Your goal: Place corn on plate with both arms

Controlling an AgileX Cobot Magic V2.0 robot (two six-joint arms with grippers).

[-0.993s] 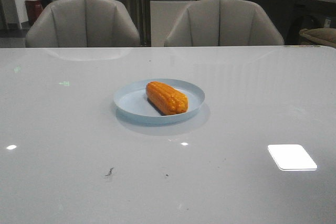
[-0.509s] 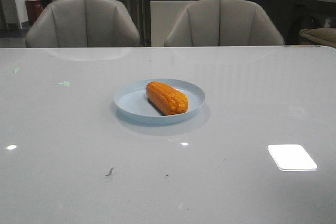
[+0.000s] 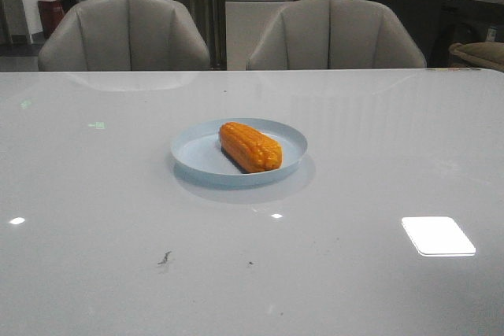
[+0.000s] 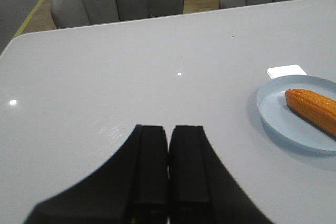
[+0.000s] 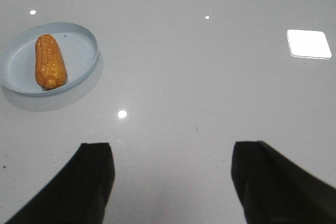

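Spreading across every view is the glossy pale counter (image 3: 94, 194), with two grey chairs (image 3: 124, 33) behind its far edge in the front view. That view shows neither arm. Only the wrist views show them: the left pincer (image 4: 168, 174) has its two black fingers pressed together with just a thin seam between them and nothing held, while the right pincer (image 5: 173, 182) stands wide apart, bare counter showing between its fingers (image 5: 92, 182). Both hang over the counter well apart from the plate (image 3: 189, 151).

The pale blue plate sits near the middle of the counter in the front view. The corn (image 3: 250, 146) lies flat inside it, right of the plate's centre. Its long axis runs from about 10 o'clock to 4 o'clock in the front view, the blunt end at 4 o'clock, nearer the camera, close to the rim. In the right wrist view the plate (image 5: 79, 40) shows a few dark specks beside the corn (image 5: 50, 61).
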